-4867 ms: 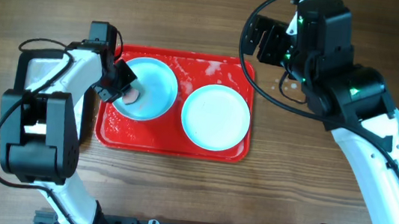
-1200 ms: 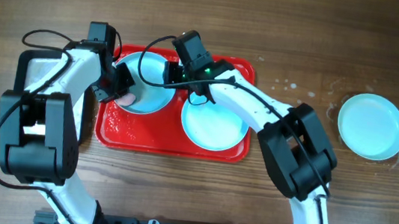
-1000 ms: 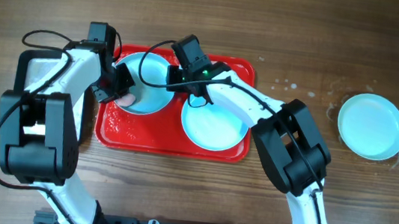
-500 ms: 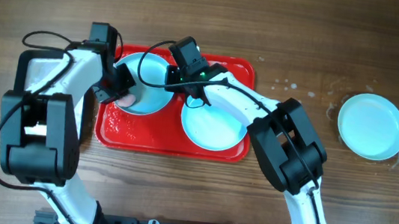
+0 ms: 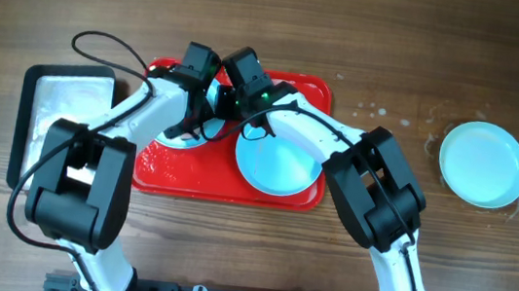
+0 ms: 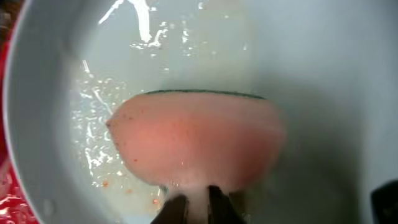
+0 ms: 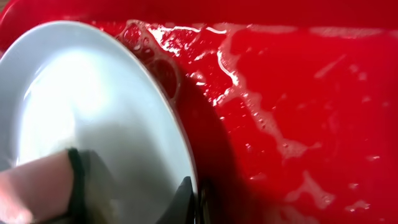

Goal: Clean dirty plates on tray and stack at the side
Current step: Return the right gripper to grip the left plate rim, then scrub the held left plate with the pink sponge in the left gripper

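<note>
On the red tray (image 5: 278,195) two plates lie side by side. The left plate (image 5: 204,135) is mostly hidden under both grippers. My left gripper (image 5: 199,111) is shut on a wet pink sponge (image 6: 196,146), which is pressed flat on that plate's foamy inside (image 6: 323,93); the left gripper (image 6: 198,208) shows its fingertips pinching the sponge's lower edge. My right gripper (image 5: 228,109) is shut on the same plate's right rim (image 7: 186,168), with the jaws (image 7: 196,200) one on each side of it. The second plate (image 5: 279,154) lies bare on the tray. A third plate (image 5: 484,163) sits on the table far right.
A black-rimmed silver tray (image 5: 60,113) lies on the table left of the red tray. White foam streaks the red tray's floor (image 7: 298,93). Water drops (image 5: 373,110) dot the wood between the red tray and the far plate.
My left gripper has swung right with the sponge, from the plate's left edge to over its middle, uncovering the silver tray. My right gripper has closed on the plate's rim.
</note>
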You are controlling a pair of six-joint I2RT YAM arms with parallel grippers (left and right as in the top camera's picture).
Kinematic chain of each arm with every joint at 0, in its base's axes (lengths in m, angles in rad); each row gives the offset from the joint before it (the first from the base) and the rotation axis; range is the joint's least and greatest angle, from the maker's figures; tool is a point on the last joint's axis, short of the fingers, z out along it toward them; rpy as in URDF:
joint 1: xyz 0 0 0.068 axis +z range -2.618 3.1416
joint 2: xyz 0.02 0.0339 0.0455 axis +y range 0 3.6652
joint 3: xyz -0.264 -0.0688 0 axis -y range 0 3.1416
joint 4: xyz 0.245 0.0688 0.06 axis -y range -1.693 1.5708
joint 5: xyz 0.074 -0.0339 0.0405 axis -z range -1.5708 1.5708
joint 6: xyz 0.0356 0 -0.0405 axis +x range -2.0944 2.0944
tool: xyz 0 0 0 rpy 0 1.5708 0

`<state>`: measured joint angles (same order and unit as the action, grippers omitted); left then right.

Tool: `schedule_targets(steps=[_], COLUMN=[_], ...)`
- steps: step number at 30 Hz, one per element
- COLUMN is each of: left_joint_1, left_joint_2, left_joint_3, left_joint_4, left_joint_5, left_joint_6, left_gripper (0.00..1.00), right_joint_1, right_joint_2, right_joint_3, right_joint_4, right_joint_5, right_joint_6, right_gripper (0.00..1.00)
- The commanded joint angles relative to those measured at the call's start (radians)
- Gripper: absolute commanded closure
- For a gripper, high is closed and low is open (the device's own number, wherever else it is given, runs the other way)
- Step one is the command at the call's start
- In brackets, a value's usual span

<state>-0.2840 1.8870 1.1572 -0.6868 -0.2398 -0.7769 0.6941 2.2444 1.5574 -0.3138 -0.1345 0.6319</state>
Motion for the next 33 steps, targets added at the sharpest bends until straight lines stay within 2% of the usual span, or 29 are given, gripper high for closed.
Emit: schedule_targets(steps=[1,7,10,12,14,19,25,28,33], left_joint_1=[-0.010,-0.011,-0.011,-0.012,-0.012,-0.013,-0.012,-0.012,0.016], left_joint_2=[0.045,0.045,0.045,0.054,0.078,0.114,0.114,0.114,0.114], left_joint_3=[-0.092,-0.112,-0.112,-0.112,-0.112,-0.112,-0.112,-0.112,-0.112], left_joint_4=[-0.023,0.048,0.138,0.253,0.357,0.427,0.415,0.333,0.171], left_joint_5=[-0.227,-0.379,-0.383,-0.363,-0.218,-0.029,0.377,0.441,0.417], left_joint_6=[-0.029,-0.028,-0.028,-0.027,-0.013,0.000,0.316,0.329,0.328], left_gripper=[0.96,0.96,0.96,0.96,0.96,0.96,0.96,0.96,0.96], right_joint_1=[0.022,0.021,0.021,0.021,0.021,0.021,0.021,0.021,0.021], right_joint_2=[0.049,0.049,0.049,0.049,0.049,0.049,0.049,0.049,0.049], right_joint_3=[-0.008,-0.008,-0.008,-0.008,-0.008,-0.008,-0.008,-0.008,-0.008], right_joint_4=[-0.008,-0.009,-0.013,-0.014,-0.016,-0.016,-0.016,-0.016,-0.016], right_joint_5=[-0.024,-0.024,-0.024,-0.024,-0.024,-0.024,-0.025,-0.036,-0.040], right_joint_6=[0.023,0.023,0.023,0.023,0.023,0.023,0.023,0.022,0.022], right_gripper=[0.96,0.96,0.96,0.95,0.96,0.96,0.95,0.96,0.96])
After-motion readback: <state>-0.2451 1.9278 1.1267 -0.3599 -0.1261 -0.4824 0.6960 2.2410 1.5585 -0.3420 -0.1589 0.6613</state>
